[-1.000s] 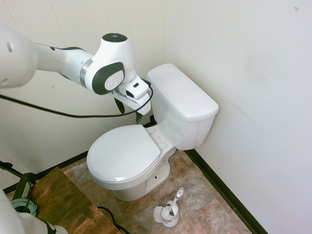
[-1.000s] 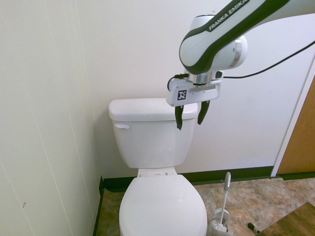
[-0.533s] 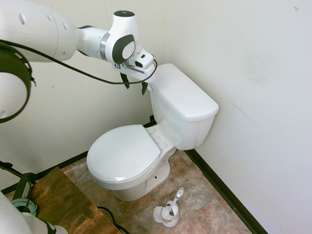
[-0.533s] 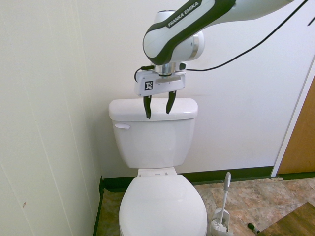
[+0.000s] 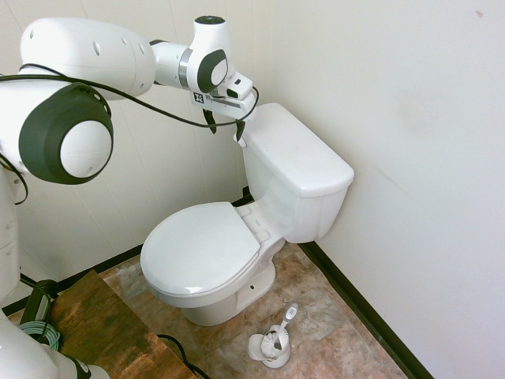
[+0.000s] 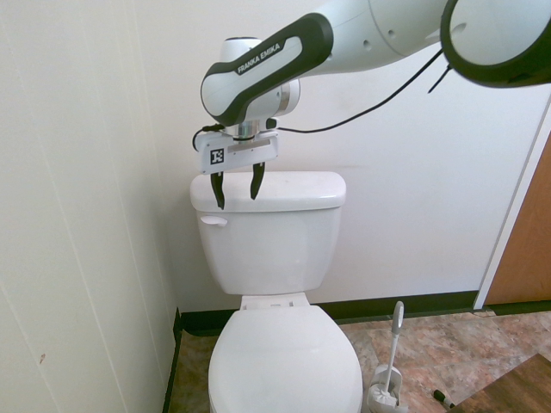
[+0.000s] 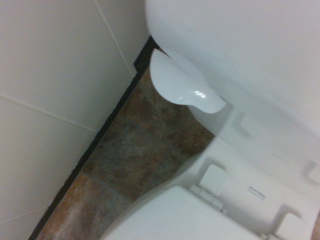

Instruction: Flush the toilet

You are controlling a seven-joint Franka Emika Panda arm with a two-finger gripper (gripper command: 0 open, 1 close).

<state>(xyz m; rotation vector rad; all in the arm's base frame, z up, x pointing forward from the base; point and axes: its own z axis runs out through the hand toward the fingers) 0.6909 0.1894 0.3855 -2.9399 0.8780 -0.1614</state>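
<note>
The white toilet (image 5: 296,170) stands in the corner with its oval seat lid (image 5: 201,249) down. Its boxy tank (image 6: 271,241) carries a small white flush lever (image 6: 213,221) on the front, near the side wall. My gripper (image 6: 236,200) hangs open and empty in front of that end of the tank lid, fingers pointing down, a little above the lever and slightly toward the tank's middle. In the first exterior view the gripper (image 5: 225,131) sits by the tank's corner nearest the wall. The wrist view looks down on the lever (image 7: 182,85) from close above.
The white panelled side wall (image 6: 86,215) runs close beside the tank's lever end. A toilet brush in its holder (image 5: 272,339) stands on the tiled floor beside the bowl. A black baseboard (image 7: 100,130) lines the wall's foot.
The arm has swung along the front of the tank from its far end to the lever end, rising a little. The fingers have stayed open.
</note>
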